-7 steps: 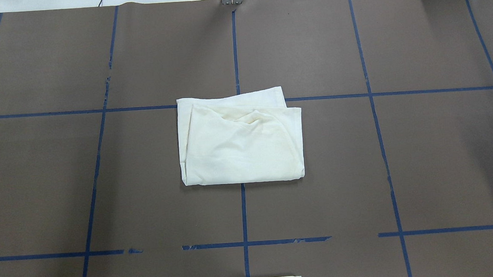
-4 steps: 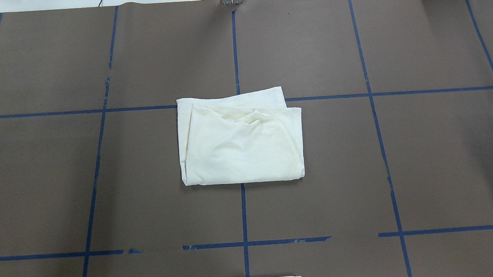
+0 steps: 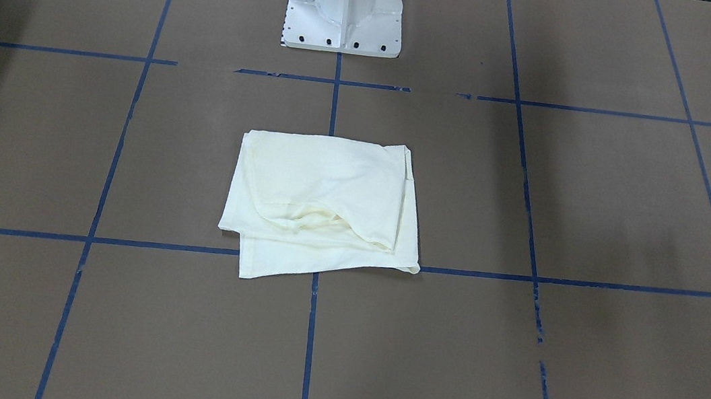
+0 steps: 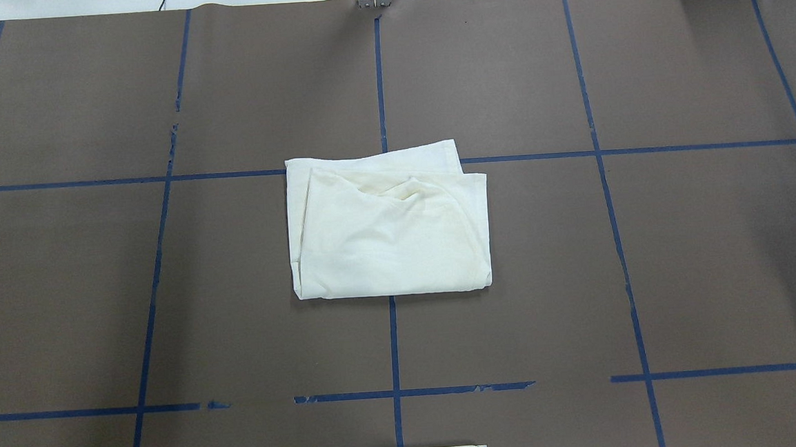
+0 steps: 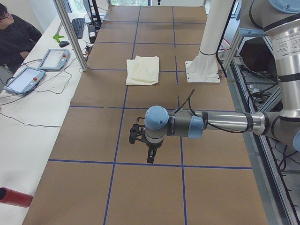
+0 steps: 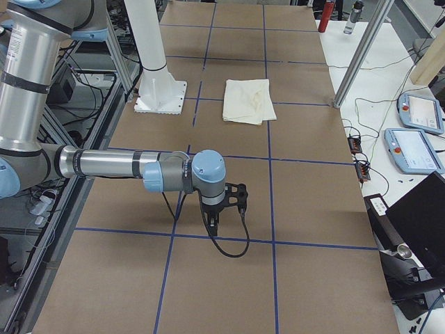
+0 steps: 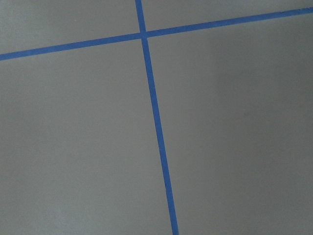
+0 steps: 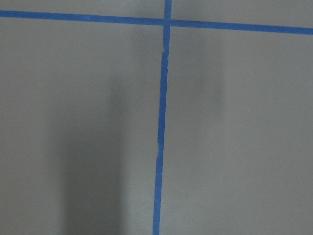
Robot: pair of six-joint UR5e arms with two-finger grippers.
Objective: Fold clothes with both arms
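Observation:
The clothes (image 4: 388,231) are one cream shirt, folded into a rough rectangle with plain cream showing, lying flat mid-table on the blue tape cross (image 3: 321,202) (image 5: 143,70) (image 6: 248,99). No arm touches the clothes. My left gripper (image 5: 140,140) shows only in the exterior left view, hanging low over bare brown table far from the shirt; I cannot tell if it is open or shut. My right gripper (image 6: 233,202) shows only in the exterior right view, also low over bare table; I cannot tell its state either. Both wrist views show only table and tape.
The white pedestal base (image 3: 346,2) stands just behind the shirt on the robot's side. Blue tape lines grid the brown table (image 4: 581,274). A seated person (image 5: 14,35) and teach pendants (image 5: 28,77) are on the white side bench, plus a red cylinder (image 5: 14,197).

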